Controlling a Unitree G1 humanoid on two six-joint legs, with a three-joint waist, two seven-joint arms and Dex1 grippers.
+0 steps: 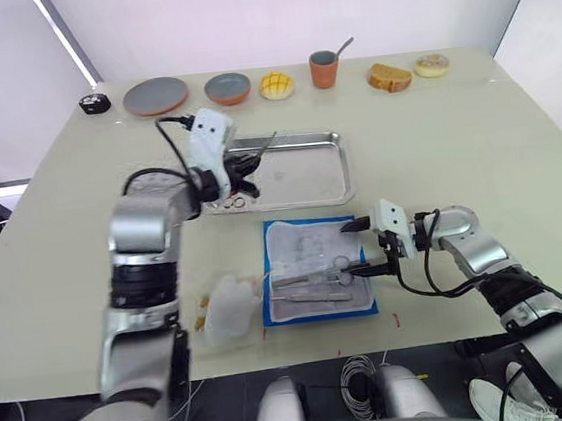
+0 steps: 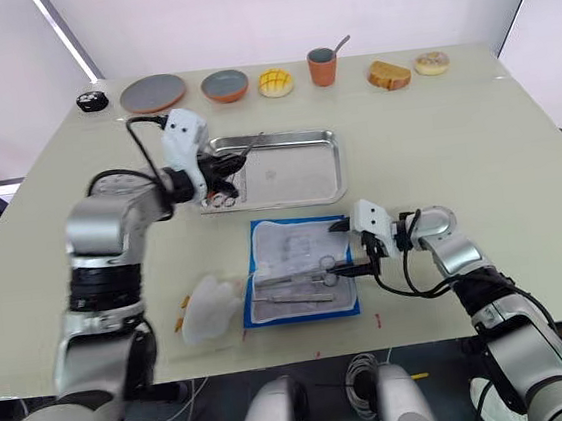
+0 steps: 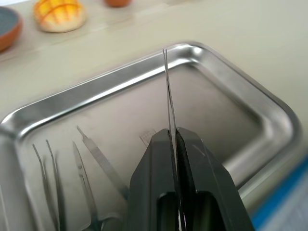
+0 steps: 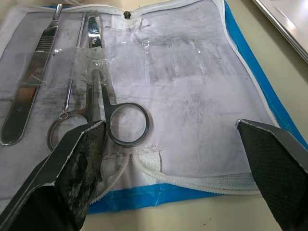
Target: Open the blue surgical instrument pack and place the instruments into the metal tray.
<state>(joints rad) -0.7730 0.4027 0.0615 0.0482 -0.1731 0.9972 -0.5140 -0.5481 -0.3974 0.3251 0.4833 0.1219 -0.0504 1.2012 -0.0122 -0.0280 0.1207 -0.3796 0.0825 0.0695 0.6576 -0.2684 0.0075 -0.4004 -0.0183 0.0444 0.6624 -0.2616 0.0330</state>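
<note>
Pack: the blue surgical instrument pack (image 1: 318, 280) lay open at 6 o'clock of the metal tray (image 1: 309, 172).
Done: several instruments (image 3: 72, 183) lay in the tray.
Left gripper (image 3: 174, 144): pinched shut on a thin instrument (image 3: 168, 91) above the tray.
Right gripper (image 4: 168, 159): fingers wide, at the pack's 3 o'clock edge.
Left: scissors (image 4: 103, 96), handle tool (image 4: 26, 91) remained in the pack.

A pale beige table (image 1: 476, 150) carries everything. Along its far edge sit a small black object (image 1: 94, 103), a grey plate (image 1: 155, 95), a bowl (image 1: 227, 87), a yellow bun (image 1: 276, 85), a cup (image 1: 324, 69) and two pastries (image 1: 390, 77). Nearer lie the metal tray (image 1: 307, 173), the opened blue pack (image 1: 318, 271) and a white plush toy (image 1: 233, 308).
</note>
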